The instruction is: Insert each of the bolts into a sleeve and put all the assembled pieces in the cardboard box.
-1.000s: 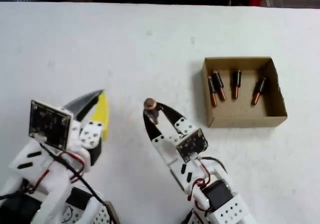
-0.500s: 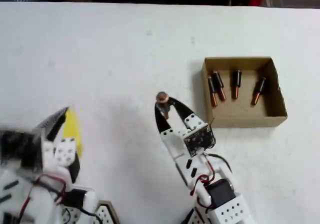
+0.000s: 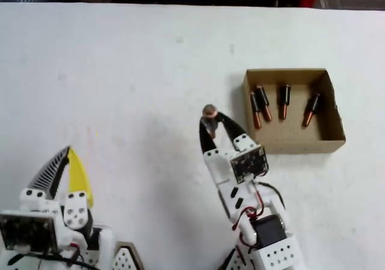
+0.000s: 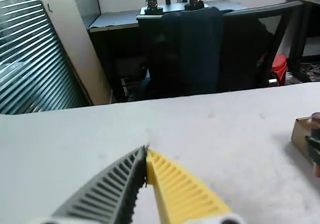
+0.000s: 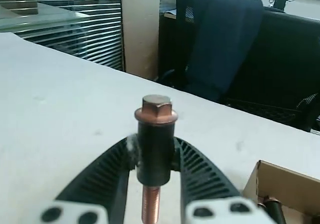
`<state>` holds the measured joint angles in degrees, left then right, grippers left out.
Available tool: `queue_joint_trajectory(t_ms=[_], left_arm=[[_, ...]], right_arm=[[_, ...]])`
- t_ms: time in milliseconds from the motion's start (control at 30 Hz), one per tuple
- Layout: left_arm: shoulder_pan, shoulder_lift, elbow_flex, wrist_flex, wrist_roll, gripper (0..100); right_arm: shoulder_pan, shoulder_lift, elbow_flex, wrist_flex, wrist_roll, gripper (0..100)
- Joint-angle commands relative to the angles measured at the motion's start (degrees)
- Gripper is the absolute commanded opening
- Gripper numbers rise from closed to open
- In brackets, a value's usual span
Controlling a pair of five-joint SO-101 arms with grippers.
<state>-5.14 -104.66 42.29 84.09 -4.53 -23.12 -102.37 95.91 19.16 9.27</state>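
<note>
My right gripper (image 3: 214, 130) is shut on an assembled piece (image 5: 154, 145), a copper bolt standing upright through a black sleeve. In the high view the assembled piece (image 3: 209, 118) is held just left of the cardboard box (image 3: 292, 145), above the table. Several assembled pieces (image 3: 283, 104) lie inside the box. The box corner (image 5: 287, 184) shows beside the right gripper (image 5: 154, 164). My left gripper (image 3: 64, 160), with one grey and one yellow finger, is shut on nothing at the table's near left; its fingers (image 4: 172, 186) meet at the tips.
The white table (image 3: 120, 71) stretches wide to the left and far side of the box. Dark office chairs (image 4: 200, 49) and window blinds (image 4: 30, 49) stand beyond the far edge.
My right gripper carried the assembled piece rightward and a little farther away, toward the box. My left arm drew back to the near left corner.
</note>
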Motion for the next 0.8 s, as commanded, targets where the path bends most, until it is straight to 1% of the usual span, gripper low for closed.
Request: queue_joint_trajectory(t_ms=[0, 100, 233, 433, 533, 767], left_arm=[[-2.77, -0.13, 2.99, 0.35, -0.62, 2], [-3.56, -0.13, 9.23, 0.0, -0.97, 2], [-3.56, -0.13, 18.29, -0.53, -3.96, 2], [-3.56, -0.13, 30.86, -6.07, -3.87, 2], [-3.47, -0.13, 34.99, -7.03, -3.87, 2], [-3.47, -0.13, 42.11, -7.03, -3.78, 2]], right_arm=[[3.03, -0.92, -0.7, -0.13, 0.35, 1.7], [5.93, -0.92, -0.7, -0.13, 0.44, 1.7], [9.45, -0.92, -0.7, -0.04, 0.44, 1.7], [12.26, -0.84, -0.7, -0.04, 0.44, 1.7], [15.08, -0.75, -1.32, 0.31, 0.44, 1.6], [18.68, -0.75, -9.23, 11.38, 0.53, 1.6]])
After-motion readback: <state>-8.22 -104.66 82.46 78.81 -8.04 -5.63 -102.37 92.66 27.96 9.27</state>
